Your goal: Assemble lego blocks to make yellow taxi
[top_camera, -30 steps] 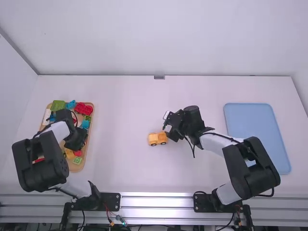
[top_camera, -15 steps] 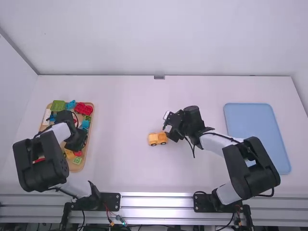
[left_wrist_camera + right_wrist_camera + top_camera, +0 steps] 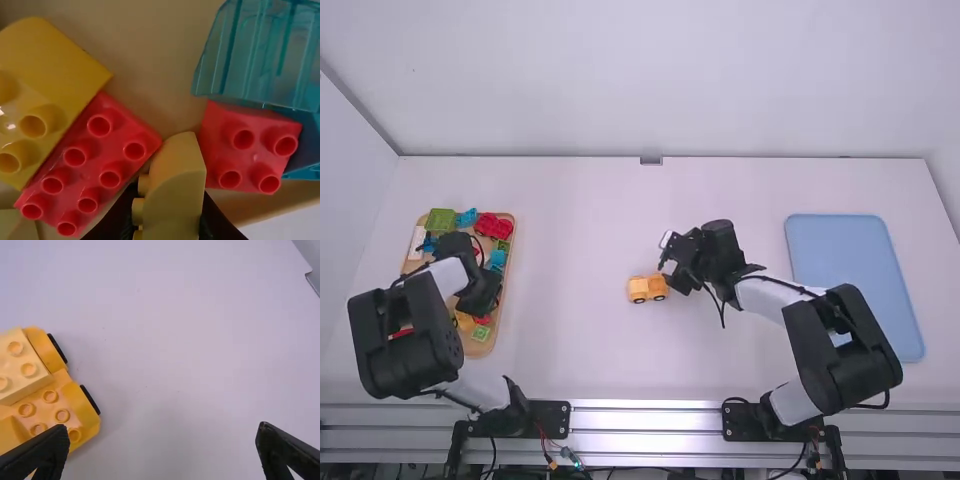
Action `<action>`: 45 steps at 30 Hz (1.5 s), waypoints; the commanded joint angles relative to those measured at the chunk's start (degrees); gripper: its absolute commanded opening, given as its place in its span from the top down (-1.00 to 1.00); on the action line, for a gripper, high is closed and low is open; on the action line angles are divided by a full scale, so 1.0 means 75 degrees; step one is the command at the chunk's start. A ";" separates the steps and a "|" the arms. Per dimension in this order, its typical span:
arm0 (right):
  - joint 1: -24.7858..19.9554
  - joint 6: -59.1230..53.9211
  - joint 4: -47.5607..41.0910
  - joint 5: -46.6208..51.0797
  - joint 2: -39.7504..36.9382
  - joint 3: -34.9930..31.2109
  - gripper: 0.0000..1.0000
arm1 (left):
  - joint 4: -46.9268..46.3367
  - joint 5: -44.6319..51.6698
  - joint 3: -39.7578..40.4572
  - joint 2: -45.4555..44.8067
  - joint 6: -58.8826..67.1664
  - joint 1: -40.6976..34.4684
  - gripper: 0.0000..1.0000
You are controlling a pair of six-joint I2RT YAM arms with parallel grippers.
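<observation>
Over the block tray, my left gripper (image 3: 476,296) hangs low. In the left wrist view, my left gripper (image 3: 169,220) is shut on a pale yellow curved block (image 3: 175,185), whose studs point sideways. That block is between two red blocks. On the middle of the table stands a yellow wheeled car (image 3: 648,289), and my right gripper (image 3: 676,264) is just to its right. The right wrist view has my right gripper (image 3: 162,452) open with nothing between its fingers; the car (image 3: 80,407) lies by one finger, a paler block (image 3: 22,365) on top.
The wooden tray (image 3: 478,348) at the left holds red, green, blue and yellow blocks. Close to the held block are a red block (image 3: 247,147), a longer red block (image 3: 117,132) and a clear blue piece (image 3: 255,55). A blue tray (image 3: 850,270) lies at the right.
My left arm has hardly moved over the block tray. The right arm and the car have kept still.
</observation>
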 commanded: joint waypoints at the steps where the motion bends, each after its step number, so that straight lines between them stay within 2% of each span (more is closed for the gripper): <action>1: 0.0111 0.0050 0.0070 -0.0052 -0.0140 -0.0020 -0.97 | -0.0128 0.0172 0.0146 0.0058 0.0079 -0.0044 0.86; 4: 0.0309 0.0478 0.0411 -0.0070 -0.0143 -0.0023 -0.96 | -0.0405 0.0210 0.0527 -0.0017 0.0329 0.0026 0.90; 8: 0.0536 0.2620 0.1647 -0.0070 -0.0143 -0.0020 -0.97 | -0.1075 0.0565 0.1297 -0.0522 0.0871 0.0055 0.95; 12: 0.0437 0.4453 0.2678 -0.0303 -0.0143 0.0020 -0.96 | -0.1376 0.0627 0.1708 -0.1326 0.1032 -0.0181 0.96; 15: 0.0096 0.5015 0.2366 -0.1241 -0.0143 0.0411 -0.97 | -0.1201 0.0641 0.1751 -0.2136 0.1588 -0.0542 0.96; 18: -0.0420 0.5741 0.1518 -0.3060 -0.0140 0.1096 -0.96 | -0.0656 0.0670 0.1609 -0.3115 0.2521 -0.1460 0.96; 19: -0.0469 0.5776 0.1411 -0.3255 -0.0140 0.1169 -0.97 | -0.0603 0.0679 0.1591 -0.3200 0.2637 -0.1568 0.96; 22: -0.0927 0.5939 0.0405 -0.4680 -0.0140 0.1757 -0.96 | -0.0256 0.1239 0.1524 -0.3739 0.4197 -0.2728 0.96; 25: -0.1241 0.5974 -0.0085 -0.5738 -0.0140 0.2020 -0.97 | -0.0012 0.1661 0.1524 -0.3751 0.5578 -0.3899 0.96; 28: -0.1431 0.6202 -0.0085 -0.6373 -0.0140 0.2025 -0.97 | 0.0149 0.1845 0.1524 -0.3602 0.6662 -0.4776 0.96; 33: -0.1553 0.6814 -0.0073 -0.6671 -0.0140 0.2022 -0.97 | 0.0886 0.1778 0.1524 -0.3016 0.7994 -0.6304 0.96; 37: -0.1483 0.6843 -0.0210 -0.6677 -0.0137 0.2020 -1.00 | 0.1425 0.1445 0.1524 -0.2570 0.8451 -0.7029 0.96; 40: -0.1408 0.6846 -0.0493 -0.6621 -0.0140 0.2020 -0.88 | 0.1798 0.0560 0.1524 -0.2133 0.8376 -0.7411 0.96; 43: -0.1402 0.6819 -0.0662 -0.6621 -0.0137 0.2020 -0.80 | 0.1941 0.0338 0.1524 -0.1888 0.8486 -0.7568 0.97; 45: -0.1419 0.6819 -0.0863 -0.6510 -0.0137 0.2020 -0.67 | 0.2142 0.0335 0.1524 -0.1614 0.8626 -0.7699 0.96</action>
